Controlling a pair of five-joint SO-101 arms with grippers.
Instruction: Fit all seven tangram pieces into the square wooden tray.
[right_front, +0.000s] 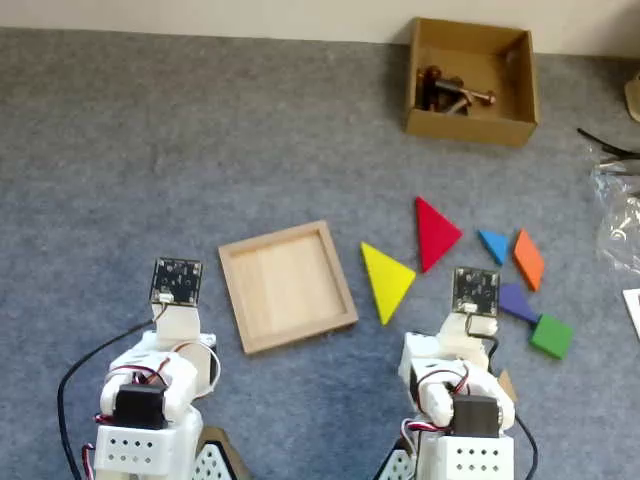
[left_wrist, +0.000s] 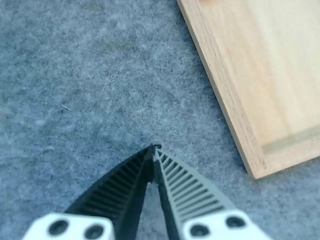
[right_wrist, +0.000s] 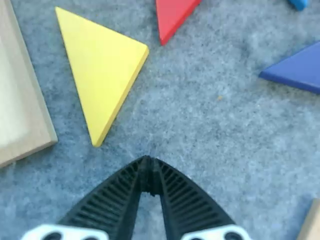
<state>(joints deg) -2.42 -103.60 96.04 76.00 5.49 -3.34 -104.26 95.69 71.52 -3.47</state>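
Grey felt covers the table. One square wooden tray lies at centre frame, slightly turned, its floor showing bare pale wood.

Six coloured tangram pieces lie on the felt to the right of the tray: four triangles, one parallelogram and one square. The large yellow triangle is just beside the tray's right rim. Further right are the large red triangle, the small blue triangle and the orange parallelogram. Below those lie the purple triangle, partly hidden by an arm, and the green square. A tan corner shows beside the lower-right arm, too little to identify.

One open cardboard box at upper right holds dark brown objects, too jumbled to count.

Two arms sit along the bottom edge. The left claw is pressed together over felt near the tray's corner. The right claw is also pressed together, holding nothing, near the yellow triangle's tip.
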